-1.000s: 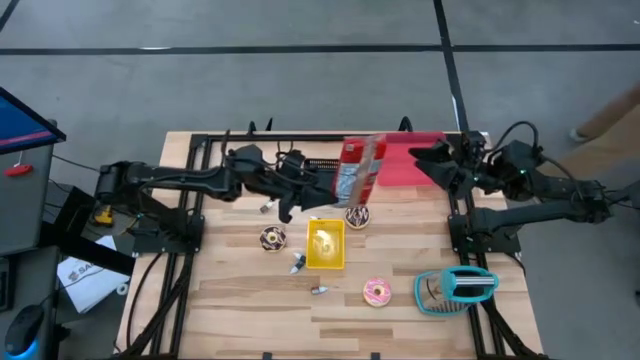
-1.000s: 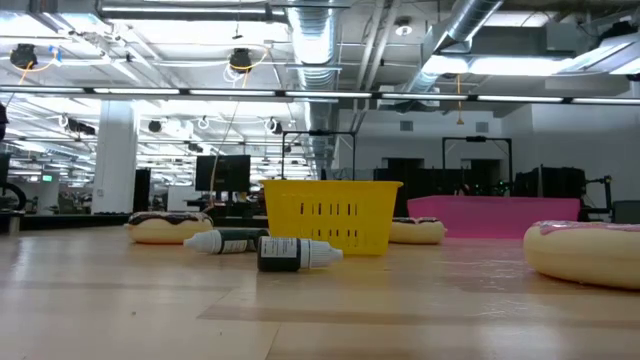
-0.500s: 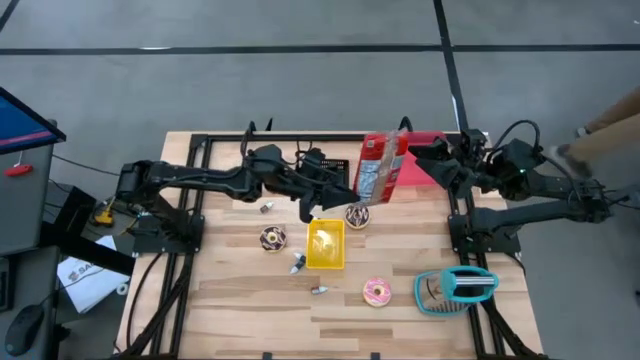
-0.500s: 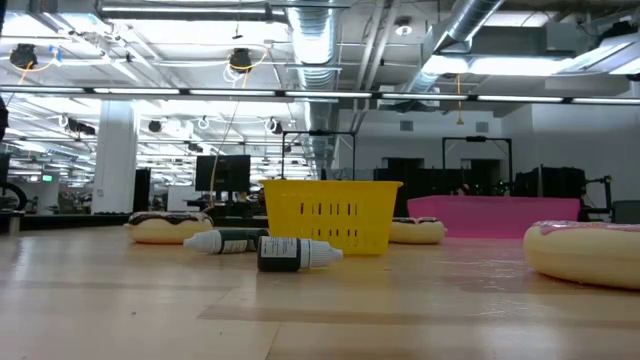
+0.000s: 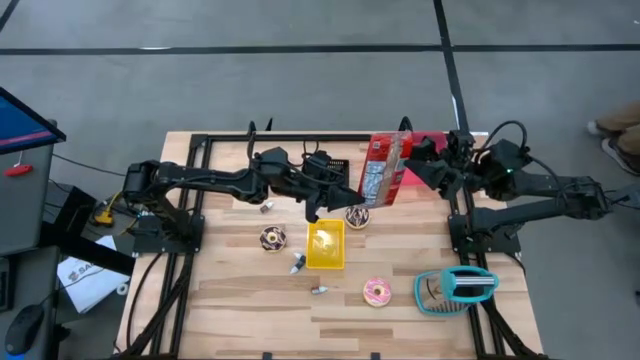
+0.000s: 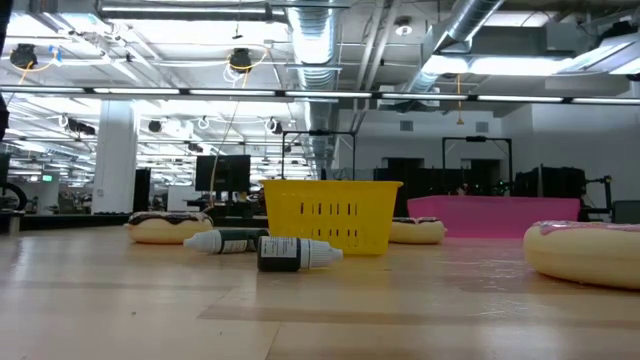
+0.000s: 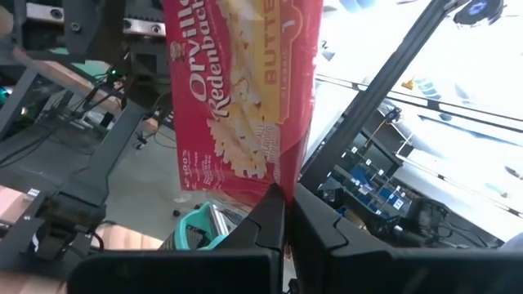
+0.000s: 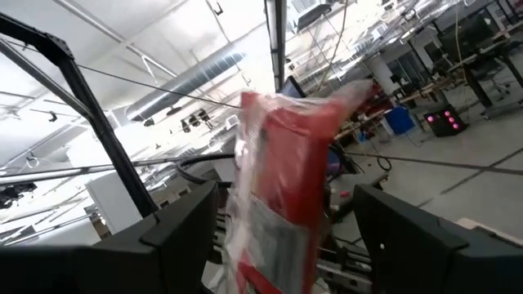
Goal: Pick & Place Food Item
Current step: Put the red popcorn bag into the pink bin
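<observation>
A red popcorn bag point(image 5: 385, 168) in clear wrap hangs in the air over the table's far middle, with my left gripper point(image 5: 352, 198) shut on its lower end. In the left wrist view the bag point(image 7: 245, 90) rises above the shut fingers point(image 7: 270, 224). My right gripper point(image 5: 416, 164) stands open just to the bag's right and points at it. In the right wrist view the bag point(image 8: 286, 171) shows ahead between the two spread fingers, and I see no touch. My left gripper pinches the bag's lower edge point(image 7: 278, 186) between its two shut fingers, at a corner of the wrap. The fingers come about level from the table's left. The bag stands up from the hold, lifted clear of the table.
A pink tray point(image 5: 428, 145) lies at the far right behind the bag. A yellow basket point(image 5: 325, 245) sits mid-table, with donuts point(image 5: 272, 238) point(image 5: 357, 215) point(image 5: 378, 292) and small bottles point(image 5: 298, 263) around it. A teal object point(image 5: 455, 288) lies near the right front.
My left gripper has carried the popcorn bag toward the table's right edge, close up to my open right gripper. The bag has stayed upright and clear of the table.
</observation>
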Controlling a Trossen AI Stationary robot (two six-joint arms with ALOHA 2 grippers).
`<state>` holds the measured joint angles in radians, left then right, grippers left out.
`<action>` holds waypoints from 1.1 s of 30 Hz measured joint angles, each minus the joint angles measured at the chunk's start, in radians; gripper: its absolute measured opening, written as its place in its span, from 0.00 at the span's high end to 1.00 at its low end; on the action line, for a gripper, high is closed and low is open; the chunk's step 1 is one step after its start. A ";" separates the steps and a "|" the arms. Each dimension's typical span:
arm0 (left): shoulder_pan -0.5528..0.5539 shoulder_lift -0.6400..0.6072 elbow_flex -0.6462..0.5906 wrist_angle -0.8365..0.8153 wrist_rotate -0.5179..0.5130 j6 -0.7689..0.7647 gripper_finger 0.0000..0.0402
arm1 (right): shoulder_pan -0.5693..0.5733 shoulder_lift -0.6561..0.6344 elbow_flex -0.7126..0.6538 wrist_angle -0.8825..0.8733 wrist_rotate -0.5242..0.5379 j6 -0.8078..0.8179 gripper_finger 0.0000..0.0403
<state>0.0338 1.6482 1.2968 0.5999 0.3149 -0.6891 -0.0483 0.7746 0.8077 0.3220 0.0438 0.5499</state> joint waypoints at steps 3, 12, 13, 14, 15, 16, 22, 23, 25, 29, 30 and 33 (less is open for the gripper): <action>0.000 0.000 0.000 0.001 0.000 -0.001 1.00 | 0.000 0.012 0.001 0.052 -0.019 0.000 0.31; 0.000 0.000 0.000 0.002 0.000 -0.004 1.00 | 0.000 0.030 0.000 0.077 -0.021 0.022 0.36; 0.000 0.000 0.000 0.002 0.000 -0.004 1.00 | 0.000 0.030 0.000 0.078 -0.021 0.024 0.38; 0.000 0.000 0.000 0.002 0.000 -0.004 1.00 | 0.000 0.030 0.000 0.078 -0.021 0.027 0.40; 0.000 0.000 0.000 0.002 0.000 -0.004 1.00 | 0.000 0.030 0.000 0.079 -0.021 0.027 0.42; 0.000 0.000 0.000 0.002 0.000 -0.004 1.00 | 0.000 0.030 0.000 0.078 -0.021 0.027 0.44; 0.000 0.000 0.000 0.002 0.003 -0.004 1.00 | 0.000 0.030 0.000 0.080 -0.021 0.030 0.63; 0.000 -0.001 0.000 0.002 0.004 -0.004 1.00 | 0.000 0.030 0.000 0.080 -0.021 0.030 0.66; 0.000 -0.001 0.000 0.003 0.003 -0.004 1.00 | 0.000 0.030 0.000 0.080 -0.021 0.029 0.72; 0.000 -0.001 0.000 0.003 0.003 -0.004 1.00 | 0.000 0.030 0.000 0.084 -0.021 0.025 0.83; 0.000 -0.001 0.000 0.003 0.003 -0.004 1.00 | 0.000 0.030 0.000 0.085 -0.021 0.023 0.85; 0.000 -0.001 0.000 0.003 0.004 -0.004 0.99 | 0.000 0.030 0.000 0.087 -0.021 0.018 0.90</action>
<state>0.0338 1.6470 1.2968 0.6033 0.3191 -0.6935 -0.0483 0.8051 0.8074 0.4087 0.0226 0.5682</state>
